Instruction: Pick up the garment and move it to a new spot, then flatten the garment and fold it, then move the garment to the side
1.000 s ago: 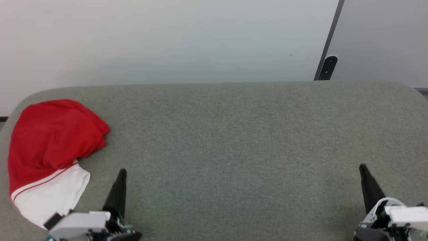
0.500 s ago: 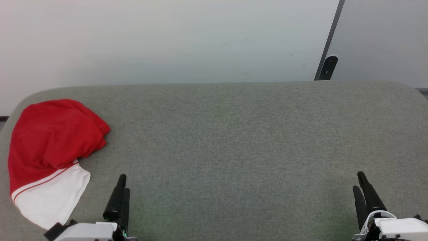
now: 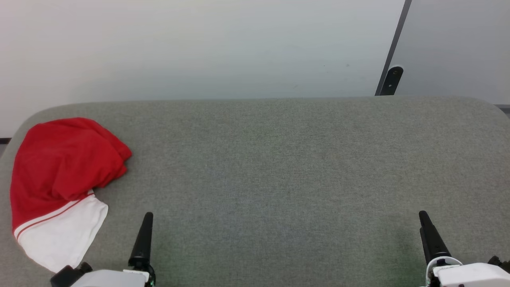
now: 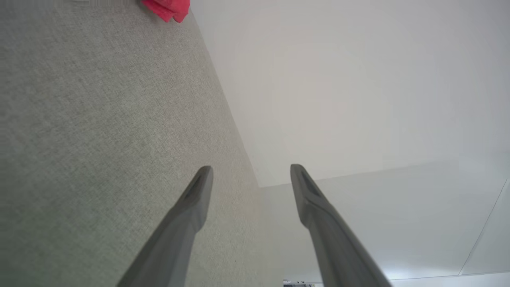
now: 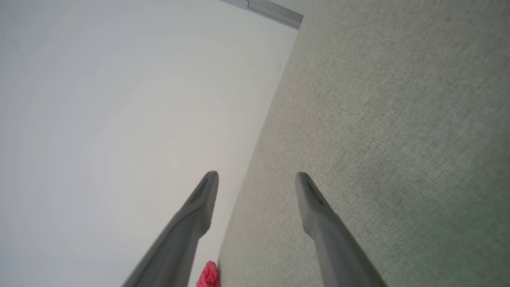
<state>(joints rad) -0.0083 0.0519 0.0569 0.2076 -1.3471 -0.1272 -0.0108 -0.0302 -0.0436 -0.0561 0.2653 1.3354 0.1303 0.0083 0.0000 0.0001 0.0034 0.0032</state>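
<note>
Garment [image 3: 59, 175] bunched at left edge of desk [image 3: 279, 159], not flat or folded; seemingly every step undone. Left, right jaws wide open, empty.

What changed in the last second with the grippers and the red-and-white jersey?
The left gripper and the right gripper drew back toward the robot, jaws now open and empty. The crumpled red thin-fabric jersey with a white panel stayed at the left end of the grey fabric tabletop, untouched.
</note>
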